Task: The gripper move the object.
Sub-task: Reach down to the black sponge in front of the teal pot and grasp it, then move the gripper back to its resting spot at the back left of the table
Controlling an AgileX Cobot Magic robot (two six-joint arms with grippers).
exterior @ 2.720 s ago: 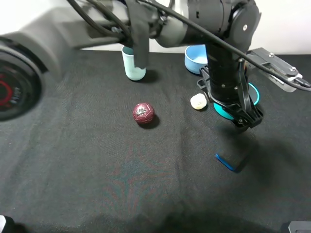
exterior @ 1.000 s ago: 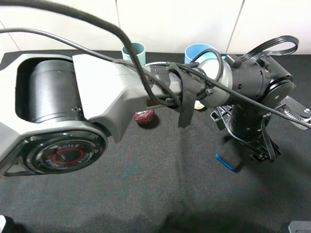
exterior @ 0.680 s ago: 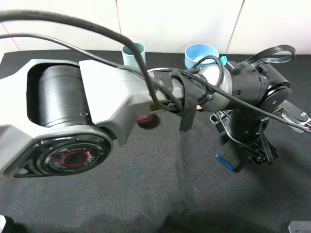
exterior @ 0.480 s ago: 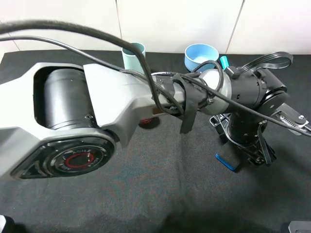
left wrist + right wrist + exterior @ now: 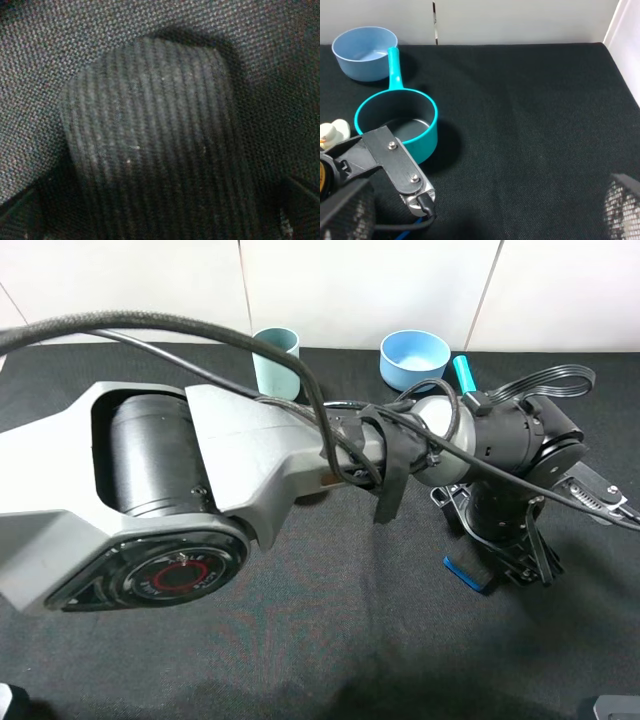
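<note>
Gripper [image 5: 512, 566] lower, fingers [image 5: 541, 571] astride object [image 5: 462, 573] edges

The left pincer [image 5: 508, 568] hides the object [image 5: 463, 573] except its blue edge.

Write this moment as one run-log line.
left gripper: open, straddling sponge | sponge: flat on cloth | right gripper: open, empty

Pale grey arm [image 5: 250, 455] with black joints — looped black cables [image 5: 540, 376], red-ringed cap [image 5: 180, 577], black pincer [image 5: 512, 562]
</note>
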